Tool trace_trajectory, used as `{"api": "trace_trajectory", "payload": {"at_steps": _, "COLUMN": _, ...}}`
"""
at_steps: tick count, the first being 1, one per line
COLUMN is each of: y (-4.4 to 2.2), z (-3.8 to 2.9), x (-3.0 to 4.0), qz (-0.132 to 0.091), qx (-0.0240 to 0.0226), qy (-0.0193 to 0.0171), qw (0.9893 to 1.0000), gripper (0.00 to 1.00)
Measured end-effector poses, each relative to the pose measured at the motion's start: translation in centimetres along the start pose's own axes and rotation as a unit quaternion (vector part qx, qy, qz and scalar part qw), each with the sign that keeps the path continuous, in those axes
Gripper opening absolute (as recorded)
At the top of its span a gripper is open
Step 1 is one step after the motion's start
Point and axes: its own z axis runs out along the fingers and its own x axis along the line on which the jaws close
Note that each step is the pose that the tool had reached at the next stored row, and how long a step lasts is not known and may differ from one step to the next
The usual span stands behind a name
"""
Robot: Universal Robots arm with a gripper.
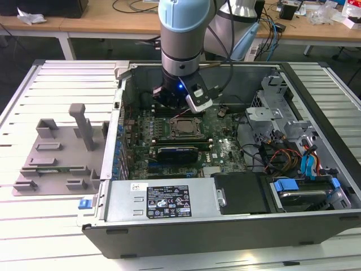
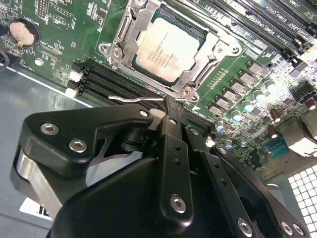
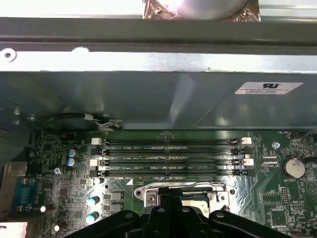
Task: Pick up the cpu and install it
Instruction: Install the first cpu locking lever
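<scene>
The cpu (image 2: pixel 168 49) lies flat in its socket on the green motherboard, silver top up, with the metal socket frame (image 2: pixel 208 64) around it. The exterior view shows the cpu (image 1: pixel 181 127) in the middle of the open computer case. My gripper (image 2: pixel 171 105) hangs just beside the socket, its black fingers (image 2: pixel 174 134) drawn together and shut. The tips sit at the end of the thin socket lever (image 2: pixel 133 99); I cannot tell whether they hold it. In the first wrist view the gripper (image 3: pixel 171 210) stands over the socket frame (image 3: pixel 178 191).
Memory slots (image 3: pixel 173 153) run between the socket and the case wall (image 3: pixel 158 99). A grey fixture tray (image 1: pixel 56 147) lies outside the case at the exterior view's left. Drive cage and cables (image 1: pixel 287 152) fill the case's right side, and the power supply (image 1: pixel 163 200) its front.
</scene>
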Motion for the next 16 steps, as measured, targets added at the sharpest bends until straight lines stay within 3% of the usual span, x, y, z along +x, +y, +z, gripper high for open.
{"api": "trace_trajectory", "payload": {"at_steps": 4, "y": -0.02, "z": 0.1, "x": -0.05, "qz": 0.011, "qx": 0.0008, "qy": -0.0026, "qw": 0.9999, "gripper": 0.11}}
{"api": "trace_trajectory", "payload": {"at_steps": 11, "y": -0.06, "z": 0.36, "x": -0.19, "qz": 0.051, "qx": 0.0025, "qy": -0.0122, "qw": 0.9986, "gripper": 0.11}}
{"api": "trace_trajectory", "payload": {"at_steps": 16, "y": 0.48, "z": 0.59, "x": -0.26, "qz": 0.057, "qx": 0.0027, "qy": -0.0136, "qw": 0.9983, "gripper": 0.11}}
